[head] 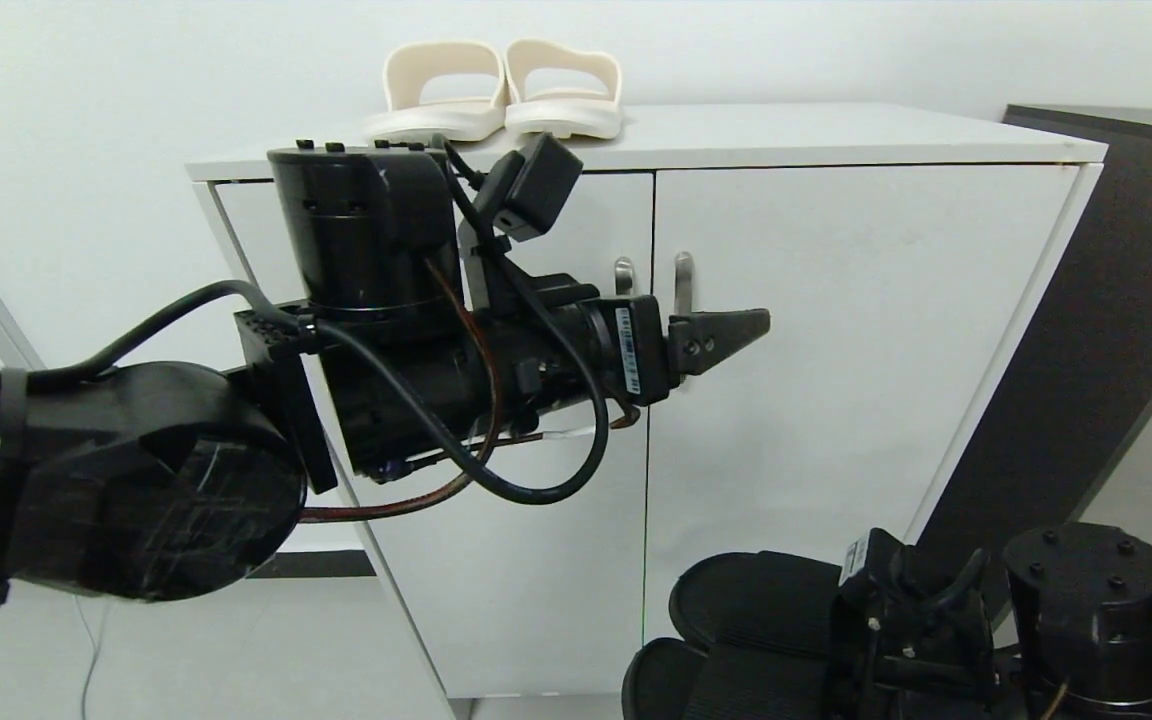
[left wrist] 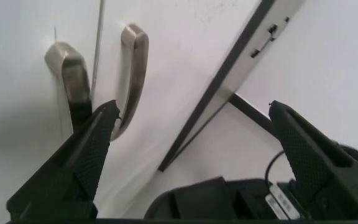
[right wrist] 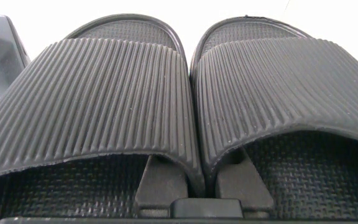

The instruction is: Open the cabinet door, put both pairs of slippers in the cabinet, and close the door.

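Left gripper [left wrist: 192, 109]: jaws spread wide and empty, with a door handle [left wrist: 132, 74] just beside one fingertip. Right gripper [right wrist: 199, 183]: jaws clamped across the adjoining inner walls of the black slippers [right wrist: 104, 93].

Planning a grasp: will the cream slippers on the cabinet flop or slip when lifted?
The cream slippers look thick and moulded, so probably light yet shape-holding. Their smooth surface might slip in a pinch. Flat-soled on the cabinet top, they should slide rather than tip.
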